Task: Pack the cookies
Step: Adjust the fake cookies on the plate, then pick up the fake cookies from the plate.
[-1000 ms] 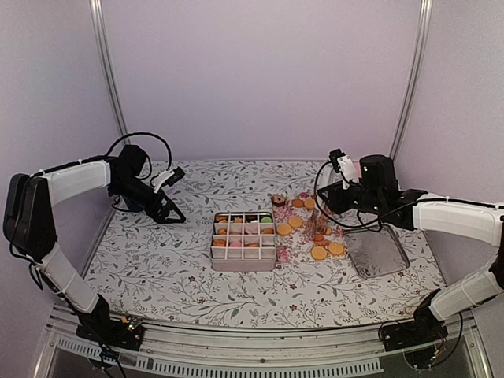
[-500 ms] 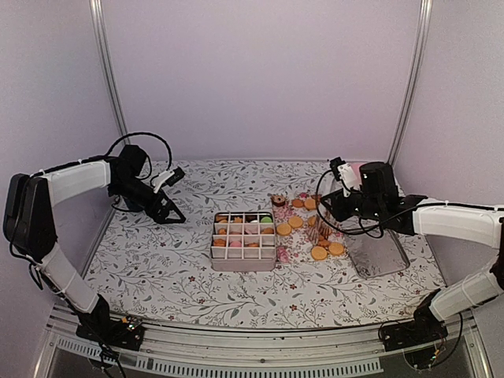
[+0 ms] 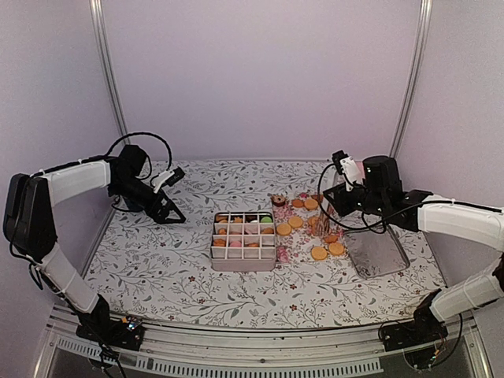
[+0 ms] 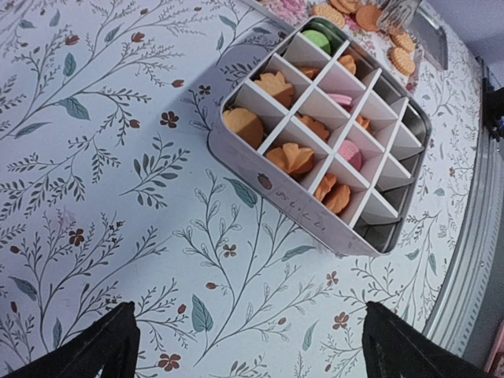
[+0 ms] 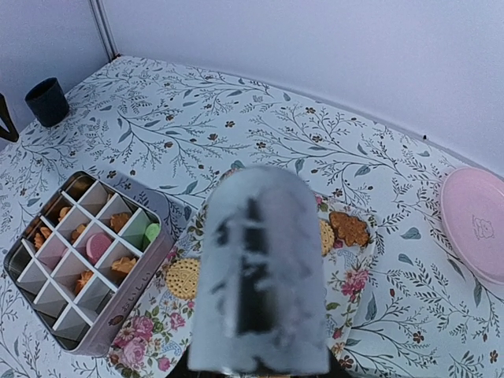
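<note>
Several cookies [image 3: 319,252], round and orange-tan, lie on a floral tray [image 3: 295,236] right of a divided tin [image 3: 243,257]. The tin holds more cookies [image 4: 245,126], with a green one [image 4: 318,39] and a pink one [image 4: 350,154]. My right gripper [image 3: 332,214] hangs over the tray, shut on a grey metal tongs [image 5: 260,307] that hides its fingers. Its tip [image 4: 391,9] shows above the tray. A round cookie [image 5: 183,277] and a brown one [image 5: 349,228] lie beside it. My left gripper [image 3: 169,211] is open and empty, over bare cloth [image 4: 252,354] left of the tin.
The tin's lid [image 3: 376,252] lies right of the tray. A large pink plate [image 5: 476,220] sits at the back right. A black cup [image 5: 47,101] stands at the back left near the left arm. Side walls and posts close in the table.
My right wrist has shifted slightly right and back over the tray, still holding the tongs. The left arm has not moved.
</note>
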